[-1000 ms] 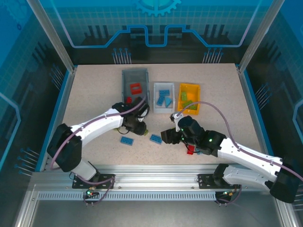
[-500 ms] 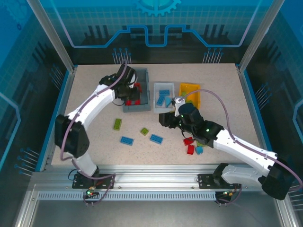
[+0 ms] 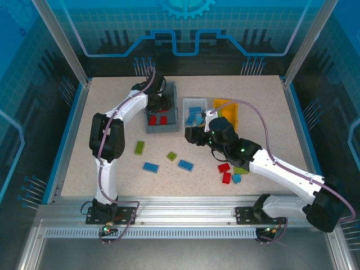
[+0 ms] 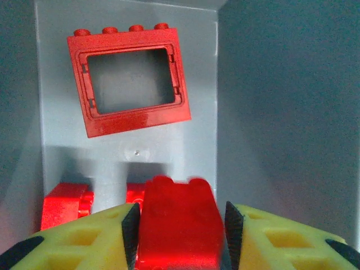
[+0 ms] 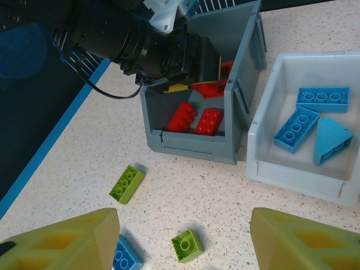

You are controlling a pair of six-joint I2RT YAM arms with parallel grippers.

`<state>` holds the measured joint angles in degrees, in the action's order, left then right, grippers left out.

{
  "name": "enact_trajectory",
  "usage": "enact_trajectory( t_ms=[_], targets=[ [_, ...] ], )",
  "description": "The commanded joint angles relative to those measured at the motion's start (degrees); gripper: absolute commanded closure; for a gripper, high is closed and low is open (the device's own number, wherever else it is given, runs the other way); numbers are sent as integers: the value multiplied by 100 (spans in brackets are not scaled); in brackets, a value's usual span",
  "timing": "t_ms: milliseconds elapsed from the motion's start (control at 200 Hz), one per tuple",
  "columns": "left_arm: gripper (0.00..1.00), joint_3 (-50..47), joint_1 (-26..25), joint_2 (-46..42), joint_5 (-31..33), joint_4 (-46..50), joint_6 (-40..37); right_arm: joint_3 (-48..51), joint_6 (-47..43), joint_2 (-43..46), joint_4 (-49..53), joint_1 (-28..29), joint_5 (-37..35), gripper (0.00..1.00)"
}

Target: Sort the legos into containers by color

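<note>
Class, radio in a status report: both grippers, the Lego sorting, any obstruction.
Left gripper over dark grey plastic bin, small red plastic brick between fingers, grip unclear. Right gripper open, empty. Lime green plastic brick loose ahead.

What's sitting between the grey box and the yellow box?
The small white bin with blue bricks inside, seen in the top view.

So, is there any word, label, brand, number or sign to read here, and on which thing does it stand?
No text can be read.
The red frame brick and the grey bin show no writing.
Studs on the blue bricks are too blurred for any brand mark.
The back wall bears a gear drawing, no words.
</note>
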<state>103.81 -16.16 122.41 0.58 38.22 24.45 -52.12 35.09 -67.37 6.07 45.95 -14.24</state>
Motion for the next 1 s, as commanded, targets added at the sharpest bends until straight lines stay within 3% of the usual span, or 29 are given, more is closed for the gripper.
enact_trajectory(
  t_ms=[0,165,260,335,520,755,995],
  targets=[
    [45,222,69,21,-254,-27,201,81,129,311,52,-70,-366,35],
    [42,-135,61,-518,-335,-184,270,98,457,651,1039,-86,-1262,34],
    [43,-532,48,-1088,-393,-398,388,-200,1411,642,2644,-150,-2104,34],
    [43,-994,-50,-1657,-506,-638,408,-406,2683,531,4088,-295,-2460,31],
    [40,-2699,-1068,-3318,-692,-1775,89,-211,3952,357,5237,-1371,-1544,24],
    [38,-4650,-3078,-4829,-458,-3270,264,999,4340,455,4060,-3262,396,21],
    [38,-5205,-4332,-5139,95,-3714,548,1426,4667,-65,3652,-3927,1234,23]
  ],
)
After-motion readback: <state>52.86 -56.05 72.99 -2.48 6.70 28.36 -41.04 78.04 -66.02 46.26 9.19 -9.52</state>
